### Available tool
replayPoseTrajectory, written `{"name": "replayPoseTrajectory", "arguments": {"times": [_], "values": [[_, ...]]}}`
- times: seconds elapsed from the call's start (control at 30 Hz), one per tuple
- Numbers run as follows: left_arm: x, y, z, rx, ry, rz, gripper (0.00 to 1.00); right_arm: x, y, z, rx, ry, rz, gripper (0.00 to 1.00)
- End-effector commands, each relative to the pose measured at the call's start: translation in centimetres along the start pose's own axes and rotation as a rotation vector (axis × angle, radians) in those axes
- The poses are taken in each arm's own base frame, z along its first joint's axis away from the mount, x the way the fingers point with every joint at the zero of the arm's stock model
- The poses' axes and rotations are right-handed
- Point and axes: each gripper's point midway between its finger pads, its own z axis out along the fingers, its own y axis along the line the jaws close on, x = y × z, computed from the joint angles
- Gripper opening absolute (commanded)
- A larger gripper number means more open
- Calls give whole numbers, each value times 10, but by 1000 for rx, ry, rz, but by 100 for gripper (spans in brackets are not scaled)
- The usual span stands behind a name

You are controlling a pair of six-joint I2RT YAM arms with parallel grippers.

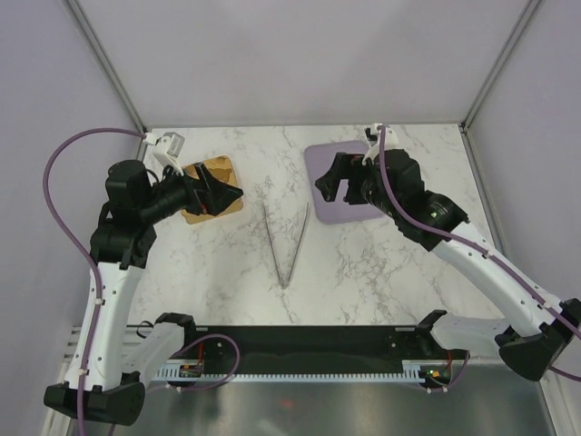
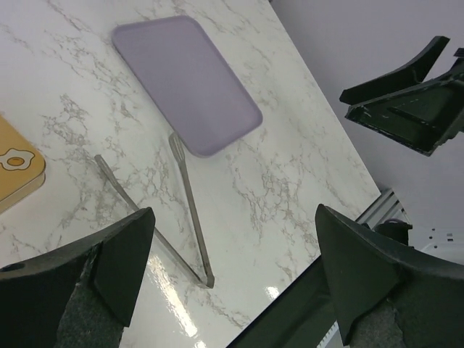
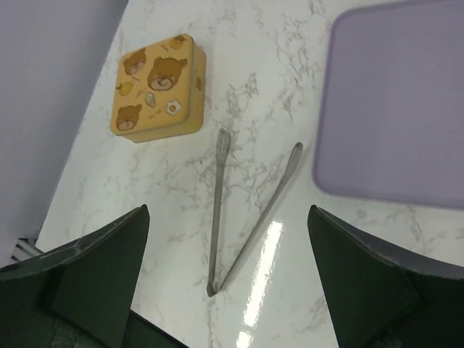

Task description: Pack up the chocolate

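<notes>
No chocolate shows in any view. The golden-brown box (image 3: 159,87) with the bear-printed lid lies shut on the marble table at the back left. My left gripper (image 1: 218,191) hovers over the box (image 1: 218,166), open and holding nothing. The flat lilac tray (image 1: 327,154) lies bare at the back right. My right gripper (image 1: 331,186) hangs over the tray's left part, open and holding nothing. In the wrist views, both the left gripper (image 2: 233,217) and the right gripper (image 3: 226,210) show wide-apart jaws above the table.
Metal tongs (image 1: 286,245) lie in a V between box and tray, hinge end toward the arms; they also appear as tongs (image 2: 190,199) and tongs (image 3: 217,203). Grey walls close in the back and sides. A black rail (image 1: 300,341) runs along the near edge.
</notes>
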Motion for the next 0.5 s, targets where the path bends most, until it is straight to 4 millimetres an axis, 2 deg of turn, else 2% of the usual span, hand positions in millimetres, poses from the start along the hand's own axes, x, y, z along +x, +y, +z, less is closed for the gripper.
{"name": "replayPoseTrajectory", "arguments": {"times": [0.0, 0.1, 0.27, 0.47], "values": [[-3, -23, -10, 100, -40, 44, 100, 14, -26, -24, 89, 30, -40, 98], [1, -27, -12, 116, -42, 9, 100, 18, -39, -38, 130, 24, -49, 98], [0, -29, -16, 119, -62, 25, 100, 8, -48, -55, 157, -38, -70, 98], [-6, -34, -19, 128, -79, 43, 100, -1, -46, -58, 163, -53, -78, 98]]}}
